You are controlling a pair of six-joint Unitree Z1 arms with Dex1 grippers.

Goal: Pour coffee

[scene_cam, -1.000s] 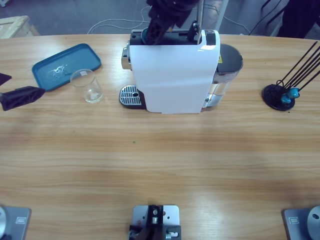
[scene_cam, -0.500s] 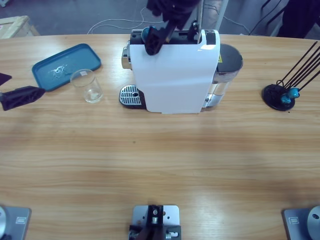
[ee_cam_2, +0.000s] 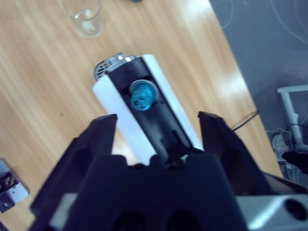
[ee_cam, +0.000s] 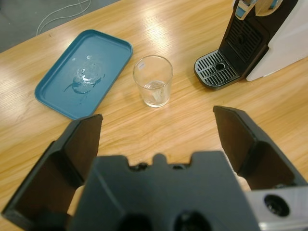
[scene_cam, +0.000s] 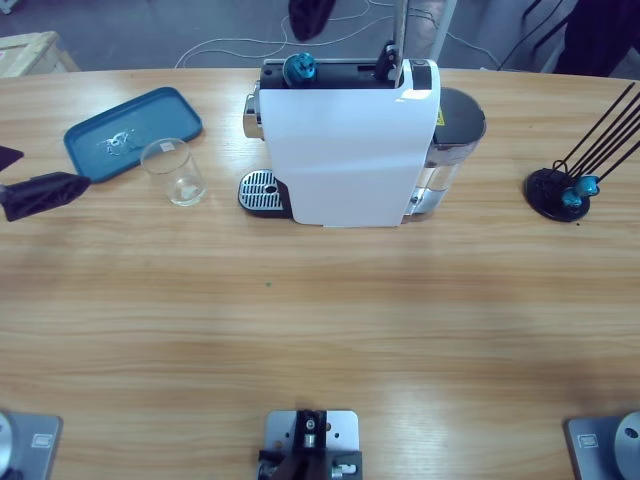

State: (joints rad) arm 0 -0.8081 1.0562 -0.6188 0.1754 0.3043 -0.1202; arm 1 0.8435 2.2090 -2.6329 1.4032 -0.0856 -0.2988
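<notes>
A white coffee machine [scene_cam: 345, 150] stands at the table's back middle, with a teal capsule [scene_cam: 299, 68] resting in the slot on its top. No coffee shows in any view. An empty clear glass [scene_cam: 175, 172] stands left of the machine's drip tray [scene_cam: 260, 190]. My right gripper [scene_cam: 312, 15] hangs open above and behind the machine; its wrist view looks down on the capsule [ee_cam_2: 143, 94] between its jaws [ee_cam_2: 158, 119]. My left gripper [scene_cam: 40, 192] is open at the left edge, facing the glass [ee_cam: 153, 86] from a distance [ee_cam: 159, 118].
A blue tray [scene_cam: 130, 132] with water drops lies left of the glass. A black capsule stand [scene_cam: 562, 192] with thin rods and teal capsules sits at the far right. The machine's water tank [scene_cam: 455, 125] is on its right side.
My right gripper has lifted up and back off the machine's top, leaving the teal capsule sitting there. The left gripper has stayed put.
</notes>
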